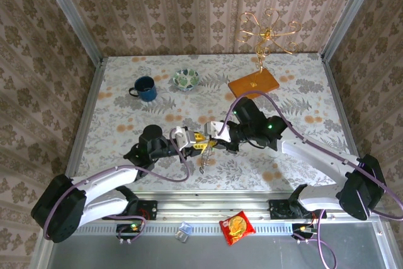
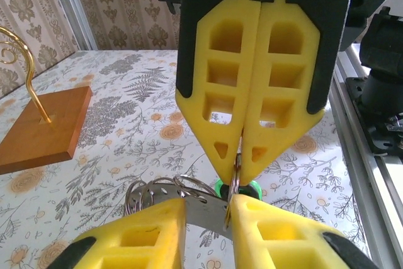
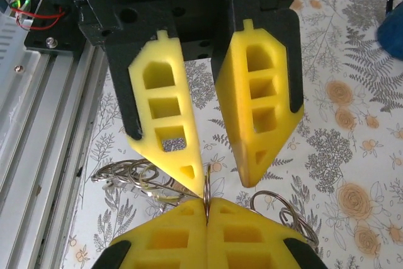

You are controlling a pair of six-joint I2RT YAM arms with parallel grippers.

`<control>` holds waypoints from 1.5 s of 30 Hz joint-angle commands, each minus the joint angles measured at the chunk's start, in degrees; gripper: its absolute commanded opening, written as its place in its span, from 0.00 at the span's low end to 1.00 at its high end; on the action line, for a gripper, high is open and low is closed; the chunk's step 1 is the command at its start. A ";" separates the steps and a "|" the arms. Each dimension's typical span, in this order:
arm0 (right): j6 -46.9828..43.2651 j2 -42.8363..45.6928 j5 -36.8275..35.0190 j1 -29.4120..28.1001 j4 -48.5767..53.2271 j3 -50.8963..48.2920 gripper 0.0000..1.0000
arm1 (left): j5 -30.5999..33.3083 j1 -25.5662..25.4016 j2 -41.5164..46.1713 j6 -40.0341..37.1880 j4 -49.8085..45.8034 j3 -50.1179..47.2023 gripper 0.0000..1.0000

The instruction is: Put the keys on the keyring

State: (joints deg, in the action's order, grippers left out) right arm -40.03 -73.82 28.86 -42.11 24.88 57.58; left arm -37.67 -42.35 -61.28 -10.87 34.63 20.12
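Over the near middle of the flowered surface [image 1: 113, 118], tip to tip: left claw [image 3: 223, 177] and right claw [image 2: 238, 169]. Right one pressed fully together, pinching a thin keyring [image 2: 235, 182]. Left one with fingers apart, a flat metal piece [image 2: 206, 215] across the gap; clamped on it or not, cannot tell. Loose rings [image 3: 129, 173] bunched just beside. Smallest, the green-headed key [image 2: 220, 187], just below the pinched keyring, between the two claws.
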 commanded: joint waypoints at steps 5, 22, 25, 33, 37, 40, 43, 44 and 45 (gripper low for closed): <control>-3.74 -1.76 -1.91 -2.85 5.54 5.14 0.00 | -2.57 -0.48 -0.01 -3.97 -5.57 3.10 0.03; 7.69 4.49 4.09 3.27 -6.05 -6.27 0.29 | -4.51 -0.49 0.46 -0.95 1.36 0.53 0.00; 7.66 3.71 4.71 3.28 -6.15 -5.92 0.28 | -4.58 -0.54 0.48 -0.93 1.54 0.61 0.00; 7.66 3.26 5.25 3.32 -5.61 -5.64 0.08 | -4.67 -0.47 0.52 -0.82 1.65 0.55 0.00; 7.75 2.41 4.64 4.09 -5.43 -6.06 0.00 | -4.88 -0.52 0.54 -0.11 3.51 0.53 0.00; 7.77 0.65 4.22 4.49 -5.34 -5.79 0.00 | -5.07 -0.71 0.29 0.25 4.86 0.61 0.00; 8.19 -0.78 5.50 4.49 -5.67 -5.30 0.00 | -4.34 -0.76 0.28 0.39 6.13 0.19 0.00; 8.44 -0.82 5.78 4.49 -6.00 -5.29 0.00 | -4.17 -0.81 0.23 0.37 6.23 0.01 0.00; 8.86 -0.49 6.10 4.49 -6.69 -5.44 0.00 | -4.08 -0.76 0.19 0.37 6.19 -0.08 0.00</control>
State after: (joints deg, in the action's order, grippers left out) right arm -32.49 -73.93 33.39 -37.85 19.42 51.75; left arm -40.56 -42.72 -61.43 -11.62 34.85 20.21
